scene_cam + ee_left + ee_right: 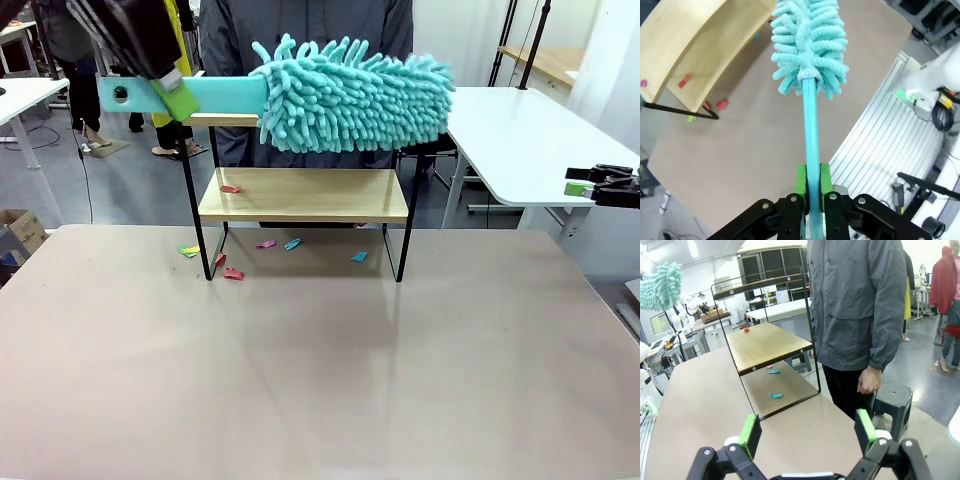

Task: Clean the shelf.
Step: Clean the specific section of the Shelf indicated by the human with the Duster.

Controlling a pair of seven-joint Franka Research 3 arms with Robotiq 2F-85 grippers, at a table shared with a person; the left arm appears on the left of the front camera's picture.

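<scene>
left gripper (813,182) tight on duster (809,50)

The shelf (300,195) stands upright on the far side of the desk (320,380), with two light wooden boards in a thin black frame

Front cam: fixed on the robot's side, faces across the table (320,360) with a slight down-tilt. Shelf (300,195) sits mid-frame at middle range, person (225,50) right behind it.

Left wrist cam: high over the table, looks steeply down along the duster (810,45) handle. View is rolled, so the shelf lands tilted in the top-left corner, seen from above.

Right wrist cam: low, off the table's right end, faces sideways along the tabletop, roughly level. Shelf is seen end-on, person at frame right.

Overlap: shelf, tabletop and duster in all three; person in front and right wrist.
</scene>
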